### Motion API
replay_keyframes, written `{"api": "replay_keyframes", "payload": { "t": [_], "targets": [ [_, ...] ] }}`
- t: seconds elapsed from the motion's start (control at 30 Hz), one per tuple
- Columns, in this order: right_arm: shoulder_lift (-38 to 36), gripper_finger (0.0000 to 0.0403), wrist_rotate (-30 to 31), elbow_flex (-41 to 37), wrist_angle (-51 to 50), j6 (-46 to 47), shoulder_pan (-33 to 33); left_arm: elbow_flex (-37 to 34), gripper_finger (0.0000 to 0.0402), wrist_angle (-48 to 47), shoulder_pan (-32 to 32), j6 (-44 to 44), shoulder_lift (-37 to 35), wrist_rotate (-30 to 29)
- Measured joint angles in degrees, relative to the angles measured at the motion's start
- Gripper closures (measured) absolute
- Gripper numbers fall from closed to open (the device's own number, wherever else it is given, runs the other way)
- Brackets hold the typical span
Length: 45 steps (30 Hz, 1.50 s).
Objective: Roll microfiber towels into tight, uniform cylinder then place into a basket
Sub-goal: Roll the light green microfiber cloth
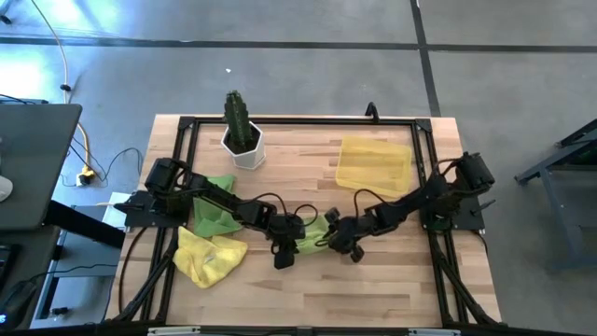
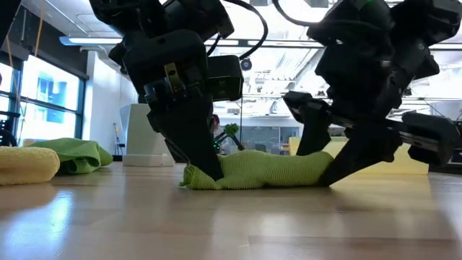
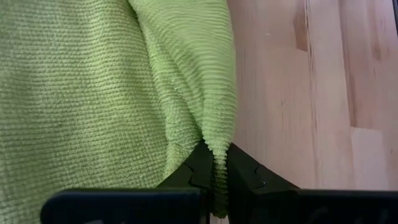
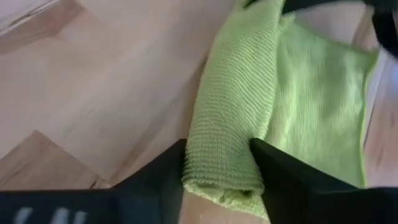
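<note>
While one green towel (image 1: 310, 233) is partly rolled at the middle of the bench (image 1: 392, 280), nothing has reached the basket (image 1: 373, 164) yet, so I judge the job to be early. The basket sits bare toward the bench's far right corner, well apart from the towel I am working on.

My left claw (image 1: 283, 256) is pinched tight on one end of that towel; the wrist view shows a thin fold of green cloth squeezed between the closed fingers (image 3: 199, 171). My right claw (image 1: 347, 245) straddles the other end, with the rolled edge lying between its fingers (image 4: 277, 165). They stand partly open on either side of the roll, and I cannot say whether they are gripping it or only bracketing it.

From the low view the towel (image 2: 263, 170) lies flat on the bench as a loose sausage between both claws. The right wrist view shows a flap of it not yet rolled, so this roll is unfinished and not tight.

Two more towels wait left of the basket, near my left arm's base: a green one (image 1: 215, 210) crumpled and a yellow one (image 1: 207, 257) heaped just beside it. Neither is rolled. Left to do: finish this roll, carry it to the basket, then roll and place the other two.
</note>
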Motion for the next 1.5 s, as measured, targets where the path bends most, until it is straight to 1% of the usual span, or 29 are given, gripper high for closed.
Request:
{"api": "replay_keyframes", "payload": {
  "t": [0.1, 0.23, 0.3, 0.37, 0.43, 0.5, 0.6, 0.7, 0.77, 0.83, 0.9, 0.97, 1.1, 1.3, 1.4, 1.5],
  "targets": [
    [0.0, 0.0294, 0.1, 0.0, -0.9, 5.1, -0.5, 0.0, 0.0392, 0.0, 0.0, 0.1, 0.0, 0.0],
    [0.0, 0.0376, 0.1, 0.1, -2.1, 10.4, -0.5, 0.6, 0.0392, -0.1, 0.0, 0.2, 0.0, -0.1],
    [-0.1, 0.0392, -0.3, 0.1, -2.5, 11.9, -0.6, 1.4, 0.0389, -0.3, -0.1, 0.3, 0.1, -0.1],
    [-0.1, 0.0387, -2.5, 0.1, -2.7, 15.1, -1.1, 2.7, 0.0382, -1.6, -0.4, 1.6, 0.2, -0.3],
    [-0.1, 0.0387, -6.8, 0.1, -2.8, 18.6, -2.2, 4.6, 0.0373, -4.1, -1.0, 4.1, 0.5, -1.0],
    [-0.1, 0.0396, -11.6, 0.1, -2.9, 21.8, -3.5, 7.0, 0.0365, -8.0, -2.0, 6.6, 0.5, -3.4],
    [0.0, 0.0397, -18.0, 0.1, -3.1, 26.6, -5.8, 11.1, 0.0355, -16.5, -4.2, 9.7, 0.5, -9.9],
    [0.0, 0.0399, -23.0, 0.0, -3.3, 30.6, -8.1, 14.9, 0.0347, -24.4, -6.7, 10.8, 0.5, -18.1],
    [0.0, 0.0400, -25.5, 0.0, -3.5, 32.9, -9.5, 17.1, 0.0342, -27.1, -8.6, 10.8, 0.5, -22.9],
    [0.1, 0.0400, -27.1, 0.0, -3.7, 35.6, -10.8, 18.7, 0.0339, -27.7, -10.4, 10.9, 0.4, -26.7],
    [0.1, 0.0400, -27.8, 0.0, -3.9, 37.8, -11.7, 19.5, 0.0337, -27.6, -11.8, 11.8, 0.4, -28.9],
    [0.1, 0.0401, -28.0, 0.0, -3.9, 39.7, -12.5, 19.6, 0.0337, -26.7, -12.9, 13.2, 0.4, -29.8],
    [0.1, 0.0401, -27.9, 0.0, -4.1, 41.0, -13.0, 19.6, 0.0337, -25.7, -14.0, 13.8, 0.9, -32.5],
    [0.1, 0.0402, -27.7, 0.0, -4.5, 41.0, -13.1, 19.6, 0.0336, -25.6, -15.7, 13.8, 0.6, -43.8],
    [0.0, 0.0402, -27.7, 0.0, -4.5, 41.0, -13.1, 19.7, 0.0332, -25.0, -16.2, 13.4, 0.3, -44.4],
    [0.0, 0.0402, -27.6, 0.0, -4.6, 41.0, -13.1, 19.8, 0.0315, -23.9, -15.9, 12.6, 1.1, -42.0]
  ]
}}
